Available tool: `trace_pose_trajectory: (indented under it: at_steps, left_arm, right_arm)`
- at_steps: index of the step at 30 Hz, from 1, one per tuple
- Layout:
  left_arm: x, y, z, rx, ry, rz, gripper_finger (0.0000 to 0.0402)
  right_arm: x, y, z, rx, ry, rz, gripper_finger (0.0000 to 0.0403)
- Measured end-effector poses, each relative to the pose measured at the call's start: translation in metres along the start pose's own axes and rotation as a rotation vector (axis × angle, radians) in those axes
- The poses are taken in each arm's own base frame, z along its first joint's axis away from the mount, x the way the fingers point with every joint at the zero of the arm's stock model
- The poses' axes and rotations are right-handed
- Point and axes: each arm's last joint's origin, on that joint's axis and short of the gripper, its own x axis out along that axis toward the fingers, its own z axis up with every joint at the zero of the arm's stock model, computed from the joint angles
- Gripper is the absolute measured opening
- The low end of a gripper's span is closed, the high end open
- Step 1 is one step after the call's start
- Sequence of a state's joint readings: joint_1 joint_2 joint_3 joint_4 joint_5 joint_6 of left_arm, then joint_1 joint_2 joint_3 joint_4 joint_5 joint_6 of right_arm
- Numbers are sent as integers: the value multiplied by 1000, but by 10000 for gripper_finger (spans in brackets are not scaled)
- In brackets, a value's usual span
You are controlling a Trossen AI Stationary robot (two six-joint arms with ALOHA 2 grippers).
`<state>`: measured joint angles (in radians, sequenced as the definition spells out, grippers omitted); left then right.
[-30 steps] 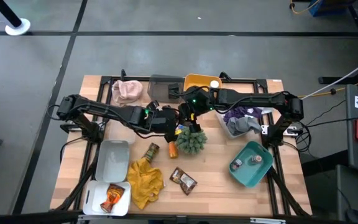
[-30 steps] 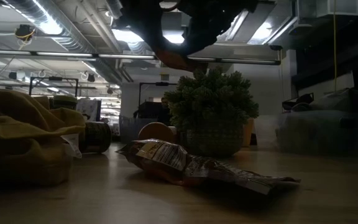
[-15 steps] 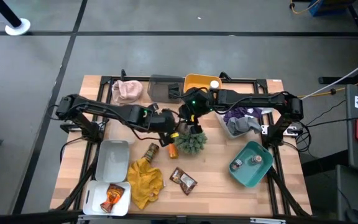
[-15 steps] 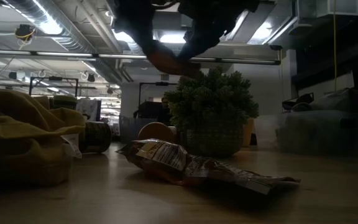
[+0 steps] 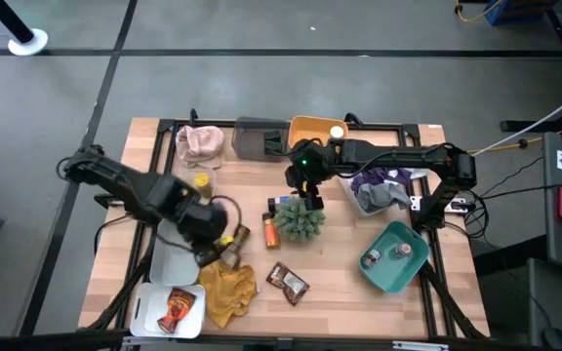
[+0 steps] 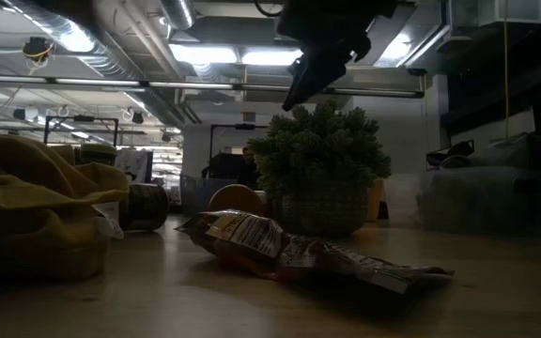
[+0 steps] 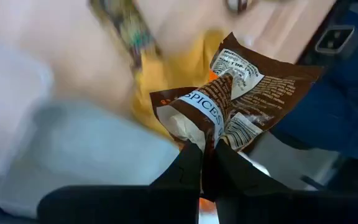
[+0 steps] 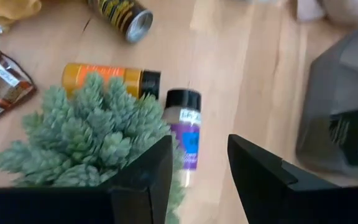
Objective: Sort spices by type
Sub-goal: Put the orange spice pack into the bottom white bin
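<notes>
My left gripper [image 7: 205,169] is shut on a glossy brown spice packet [image 7: 241,93]. It hangs over the yellow cloth [image 5: 228,289] and the grey tray [image 5: 176,252] at the near left [image 5: 213,244]. My right gripper [image 8: 201,171] stands open above the green plant ball [image 5: 299,222], with nothing between its fingers. An orange bottle [image 8: 104,78], a purple-labelled jar [image 8: 185,127] and a dark jar [image 8: 122,15] lie on their sides by the plant. A second brown packet [image 5: 288,283] lies flat on the table. My left gripper pinches one crumpled end of the packet [image 7: 211,144] between its two fingers, coming steeply from above. The packet fans out below the fingertips, lifted clear over the cloth and tray.
A white tray [image 5: 144,310] with an orange packet [image 5: 176,310] sits at the near left. A teal bin [image 5: 394,257] stands at the near right, a white basket of cloths [image 5: 383,191] behind it. Along the far edge are a pink cloth [image 5: 199,143], a dark bin [image 5: 260,138] and a yellow container [image 5: 312,128].
My left gripper has swung away from my right gripper above the plant toward the table's near left, tipping downward, and has carried the brown packet with it. My right gripper has stayed above the plant.
</notes>
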<state>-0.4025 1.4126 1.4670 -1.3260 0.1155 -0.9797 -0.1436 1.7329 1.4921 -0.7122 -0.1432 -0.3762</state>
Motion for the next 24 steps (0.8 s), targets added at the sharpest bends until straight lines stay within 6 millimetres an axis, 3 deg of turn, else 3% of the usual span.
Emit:
trace_pose_trajectory:
  at_steps: [6, 16, 24]
  left_arm:
    - [6, -25, -45, -97, 80, -8, 8]
    - [25, -52, -112, -250, 170, 74, 13]
    - [38, -64, -142, -352, 188, 101, 24]
  right_arm:
    - [0, 1, -2, 162, 21, 12, 154]
    - [0, 3, -6, 259, 63, 23, 154]
    - [0, 3, -7, 264, 80, 27, 154]
